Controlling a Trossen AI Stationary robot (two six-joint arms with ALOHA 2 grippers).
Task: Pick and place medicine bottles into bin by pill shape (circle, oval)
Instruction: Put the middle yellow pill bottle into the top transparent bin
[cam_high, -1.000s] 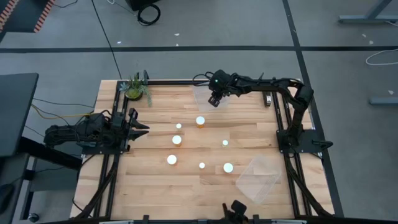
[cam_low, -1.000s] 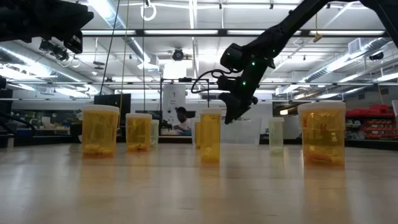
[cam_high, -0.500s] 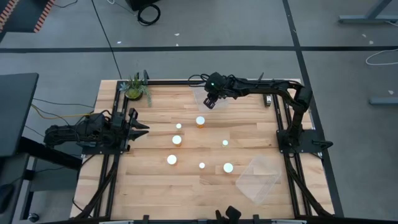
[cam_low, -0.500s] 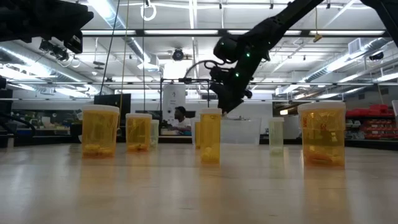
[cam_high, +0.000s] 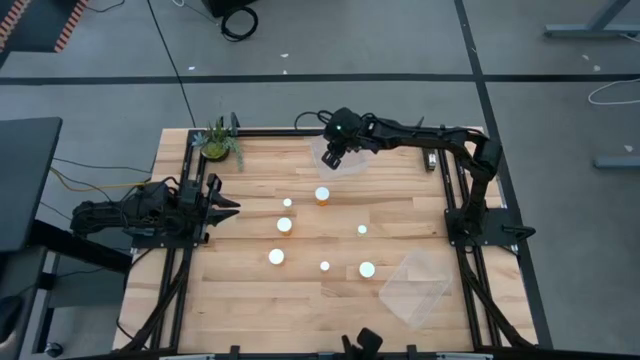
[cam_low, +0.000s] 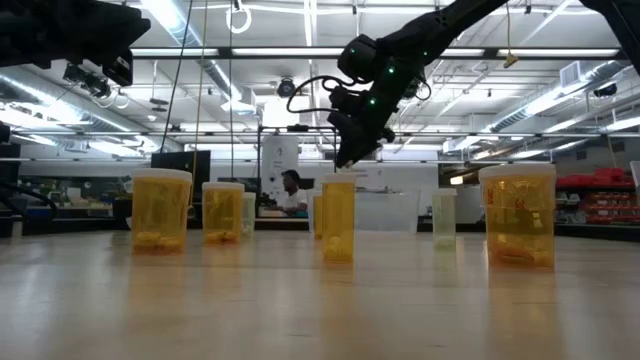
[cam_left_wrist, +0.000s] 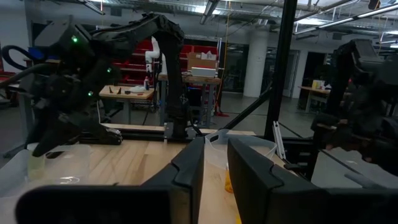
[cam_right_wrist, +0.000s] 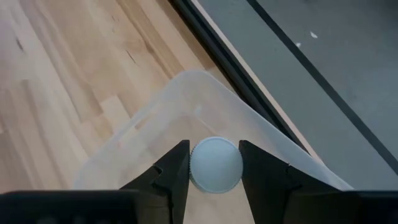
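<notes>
My right gripper (cam_high: 334, 157) hovers over the clear bin (cam_high: 360, 168) at the table's far edge, shut on a medicine bottle whose white cap (cam_right_wrist: 215, 165) shows between its fingers. In the right wrist view the bin's rim (cam_right_wrist: 205, 78) lies below the bottle. Several more medicine bottles stand upright on their bases mid-table, among them one (cam_high: 322, 194) nearest the bin, one (cam_high: 285, 225) and one (cam_high: 367, 269). My left gripper (cam_high: 222, 206) waits at the table's left edge, its fingers (cam_left_wrist: 186, 171) a narrow gap apart with nothing between them. My right gripper pinches the bottle between its two fingers at the cap's opposite sides (cam_right_wrist: 193, 167). The fingers slant down from the table's right. The bottle is lifted clear above the bin; its body below the cap is hidden by the cap and fingers.
A second clear bin (cam_high: 415, 288) lies at the near right of the table. A small potted plant (cam_high: 218, 143) stands at the far left corner. Black frame rails (cam_high: 270, 131) run along the table's edges. Bare wood (cam_high: 240, 300) lies at the near left.
My right gripper has risen and drifted toward the table's left, staying over the far bin, still shut on its bottle. The bottles on the table have not moved.
</notes>
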